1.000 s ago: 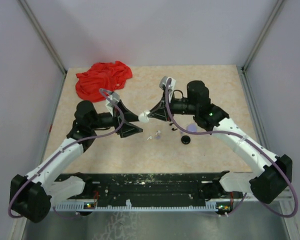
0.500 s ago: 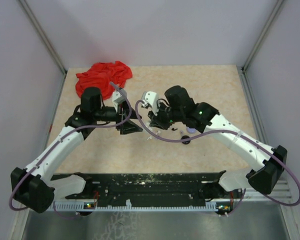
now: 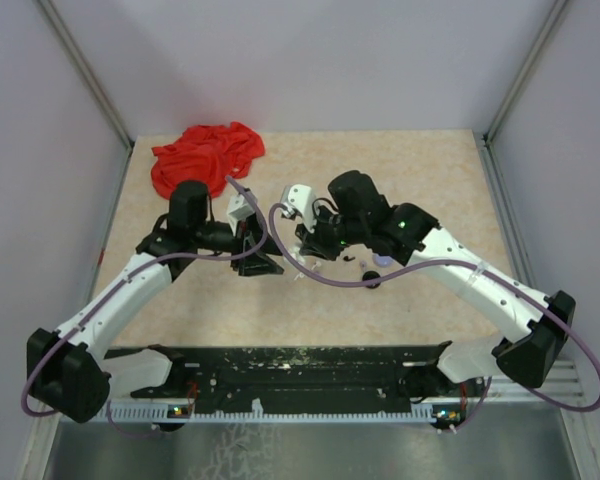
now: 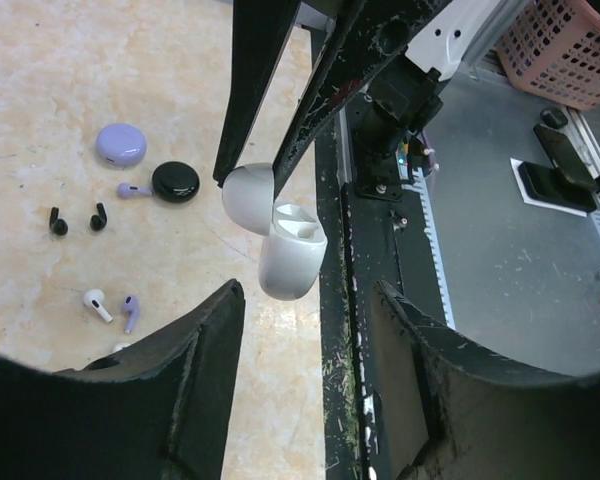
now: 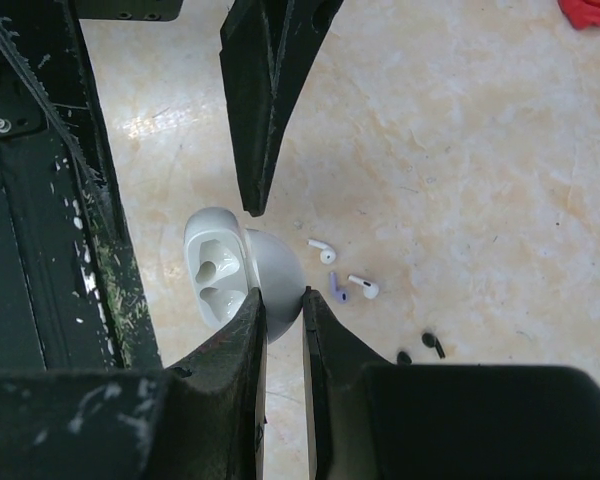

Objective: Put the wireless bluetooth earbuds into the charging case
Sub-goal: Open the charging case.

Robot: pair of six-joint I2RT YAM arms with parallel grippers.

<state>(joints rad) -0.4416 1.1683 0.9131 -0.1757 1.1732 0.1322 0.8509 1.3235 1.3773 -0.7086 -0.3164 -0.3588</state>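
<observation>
My right gripper (image 3: 305, 243) (image 5: 280, 300) is shut on the domed lid of an open white charging case (image 5: 220, 265) and holds it above the table. Both wells of the case are empty. In the left wrist view the case (image 4: 290, 245) hangs just ahead of my left gripper (image 4: 308, 290) (image 3: 265, 258), which is open and empty. Loose earbuds lie on the table below: two white (image 5: 322, 250) (image 5: 363, 287), one lavender (image 5: 337, 290) and two black (image 5: 433, 345). The left wrist view shows another lavender bud (image 4: 132, 190) beside the black case.
A round lavender case (image 4: 121, 144) (image 3: 383, 258) and a round black case (image 4: 175, 182) (image 3: 371, 281) lie right of the buds. A red cloth (image 3: 205, 155) lies at the back left. The black base rail (image 3: 300, 365) runs along the near edge.
Over the last second my right arm turned and came down a little with the white case. My left gripper moved in close to it. In the last half second little has moved.
</observation>
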